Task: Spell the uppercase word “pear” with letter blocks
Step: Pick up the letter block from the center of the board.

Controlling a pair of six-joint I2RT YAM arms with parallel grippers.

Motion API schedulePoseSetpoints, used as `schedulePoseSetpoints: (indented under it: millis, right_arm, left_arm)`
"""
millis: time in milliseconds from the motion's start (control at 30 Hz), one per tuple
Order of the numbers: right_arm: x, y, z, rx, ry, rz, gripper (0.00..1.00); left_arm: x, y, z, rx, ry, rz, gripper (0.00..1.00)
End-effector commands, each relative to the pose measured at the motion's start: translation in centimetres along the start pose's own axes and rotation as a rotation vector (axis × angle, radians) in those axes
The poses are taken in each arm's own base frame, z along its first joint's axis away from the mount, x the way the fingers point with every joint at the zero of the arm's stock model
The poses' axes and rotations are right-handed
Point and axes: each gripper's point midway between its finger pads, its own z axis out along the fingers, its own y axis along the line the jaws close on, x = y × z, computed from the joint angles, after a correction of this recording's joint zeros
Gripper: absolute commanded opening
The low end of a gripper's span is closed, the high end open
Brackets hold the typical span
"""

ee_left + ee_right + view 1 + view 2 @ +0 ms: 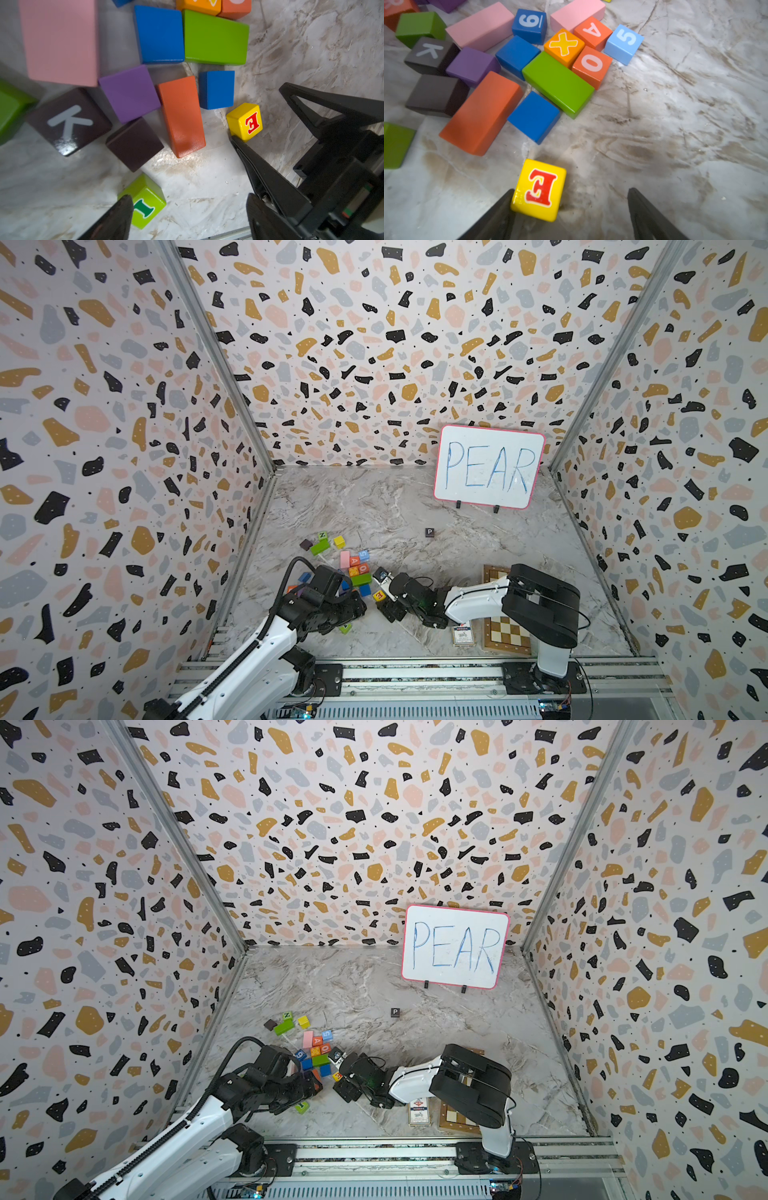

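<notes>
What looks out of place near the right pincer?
The yellow E block sits off-centre in the open right pincer, its corner against one finger and well clear of the other, turned askew. Nothing looks spilled or damaged.

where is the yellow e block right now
In the right wrist view the yellow E block sits within the open right gripper, near the plain blue block.

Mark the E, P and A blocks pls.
E block (540,189): right wrist view, lettered top face.
P block (430,532): in a top view, lettered top face.
A block (592,31): right wrist view, lettered top face.
</notes>
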Motion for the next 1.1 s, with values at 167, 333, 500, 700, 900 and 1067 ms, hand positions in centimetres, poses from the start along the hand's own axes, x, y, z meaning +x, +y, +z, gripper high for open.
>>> schedulePoseSetpoints:
  millis: [167,333,500,700,900,1067]
  right_arm:
    - [-0.1,-2.0,-1.6,0.05,-0.009,0.014,0.85]
    - [0.2,-3.2,-1.4,0.062,-0.004,0.051,0.85]
    - [0.3,-4.4,-0.9,0.062,-0.011,0.087,0.85]
    - [-0.1,-4.8,-1.4,0.055,-0.029,0.116,0.85]
    - [0.6,-5.0,-3.3,0.044,-0.043,0.155,0.88]
    - [0.7,-5.2,-5.2,0.038,-0.077,0.2,1.0]
  left_arm:
    - [-1.6,-2.0,-0.5,0.033,-0.026,0.049,0.85]
    - [-2.1,-2.7,-0.4,0.033,-0.024,0.077,0.85]
    - [-2.8,-3.2,-0.1,0.017,-0.016,0.137,0.85]
    - [-4.1,-5.1,1.2,0.039,0.013,0.209,0.84]
    - [-6.1,-6.7,2.1,0.029,0.015,0.274,0.79]
    - [-6.4,-8.0,3.5,0.052,0.039,0.305,0.66]
